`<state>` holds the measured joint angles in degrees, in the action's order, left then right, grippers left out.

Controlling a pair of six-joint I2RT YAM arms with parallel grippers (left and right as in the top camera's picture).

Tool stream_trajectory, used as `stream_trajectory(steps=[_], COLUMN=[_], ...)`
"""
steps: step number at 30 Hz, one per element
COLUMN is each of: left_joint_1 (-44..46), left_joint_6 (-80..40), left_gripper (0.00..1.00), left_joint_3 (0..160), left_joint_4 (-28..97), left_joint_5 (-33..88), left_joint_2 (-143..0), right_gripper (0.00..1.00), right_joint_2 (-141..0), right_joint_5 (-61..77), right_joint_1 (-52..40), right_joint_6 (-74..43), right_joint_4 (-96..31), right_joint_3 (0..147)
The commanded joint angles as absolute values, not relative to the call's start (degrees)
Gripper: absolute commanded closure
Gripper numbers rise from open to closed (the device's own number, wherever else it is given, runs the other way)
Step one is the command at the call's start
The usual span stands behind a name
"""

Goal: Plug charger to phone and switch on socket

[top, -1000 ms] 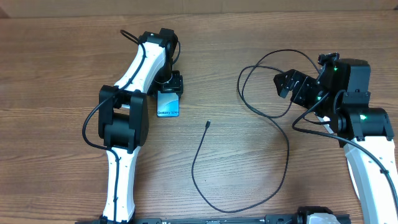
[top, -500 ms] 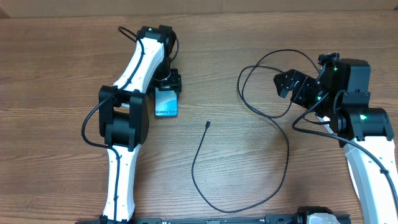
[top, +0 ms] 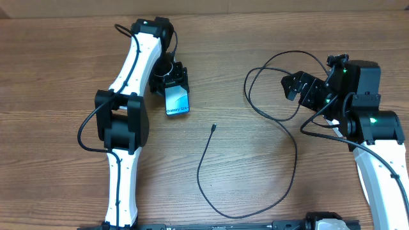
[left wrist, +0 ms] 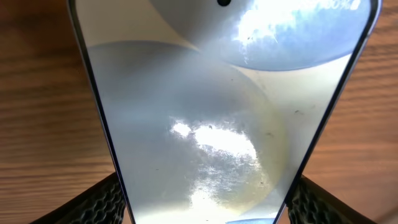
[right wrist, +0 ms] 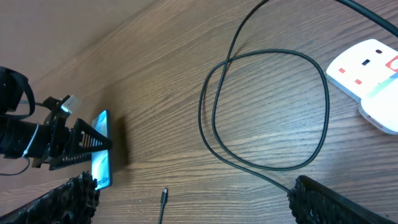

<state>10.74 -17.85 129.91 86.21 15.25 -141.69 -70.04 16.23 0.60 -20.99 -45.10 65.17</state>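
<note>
Left gripper is clamped on the phone. In the left wrist view we see its fingers against both long edges, with the pale screen facing the camera. The phone is up left of centre over the table, and we cannot tell if it rests on the wood or is lifted. Right gripper stands wide apart and holds nothing, out at the right side over the cable loops. The charger lies loose on the wood in one big curve. We see its plug free, near the phone but not touching it. The socket shows only in the right wrist view, at the right edge past the loop
</note>
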Motion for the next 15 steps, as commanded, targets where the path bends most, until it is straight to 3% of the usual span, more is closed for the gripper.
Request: stream_trajectory(steps=[1, 15], left_joint_1=[8.9, 3.1], left_joint_6=[-18.1, -12.6], left_gripper=[0.27, 0.26], left_joint_3=[131.7, 131.7], left_joint_4=[87.1, 90.8], left_joint_5=[25.3, 57.6], left_joint_2=[-141.8, -141.8], right_gripper=[0.0, 0.0], right_joint_2=[-70.2, -70.2], right_joint_5=[15.9, 15.9], right_joint_1=[0.4, 0.4], right_joint_6=[-21.2, -21.2], right_joint_4=[-44.9, -44.9], right_joint_3=[65.8, 65.8])
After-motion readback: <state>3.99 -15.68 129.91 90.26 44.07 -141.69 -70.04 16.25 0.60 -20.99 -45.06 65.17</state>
